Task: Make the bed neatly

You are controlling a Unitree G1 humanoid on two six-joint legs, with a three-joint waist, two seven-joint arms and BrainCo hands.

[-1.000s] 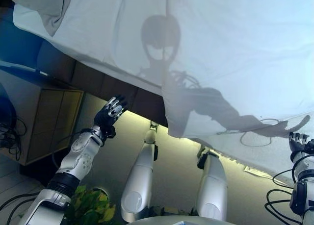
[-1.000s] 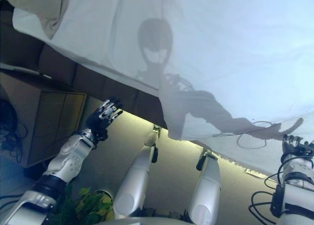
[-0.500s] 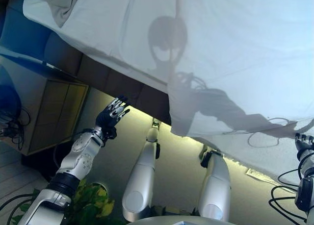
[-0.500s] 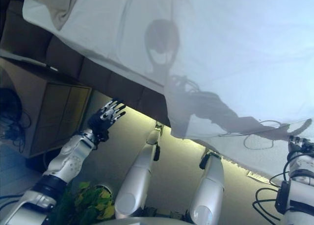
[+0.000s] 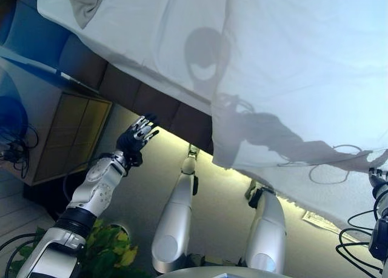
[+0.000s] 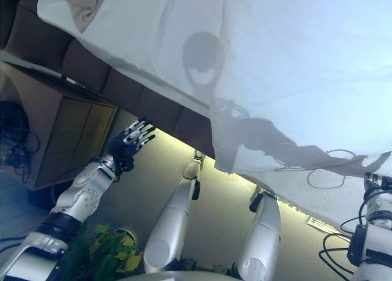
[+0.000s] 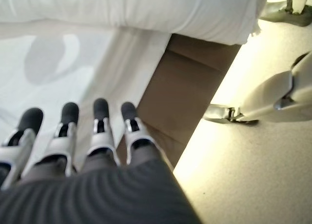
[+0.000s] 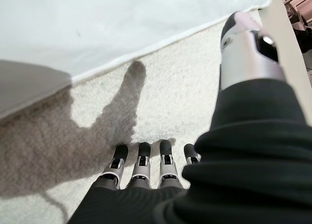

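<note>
A white sheet (image 5: 291, 66) covers the bed and hangs over its near side, with a fold dropping below the edge near the middle. The brown bed base (image 5: 163, 111) shows under it. My left hand (image 5: 136, 139) is open and empty, held up beside the bed base, a little short of the sheet's hanging edge (image 7: 97, 53). My right hand (image 5: 379, 180) shows at the far right by the sheet's lower edge. In its wrist view its fingers (image 8: 146, 165) are straight and hold nothing, above the fleecy white bed layer close to the sheet's edge (image 8: 122, 24).
A beige pillow or cloth (image 5: 85, 2) lies at the bed's top left. A wooden nightstand (image 5: 66, 132) stands left of the bed. A green plant (image 5: 109, 254) is on the floor at lower left. A paper (image 5: 321, 220) lies on the carpet at right.
The whole picture has shifted, so the camera moved. My right hand has slid further toward the view's right edge. My left hand stays open near the bed base.
</note>
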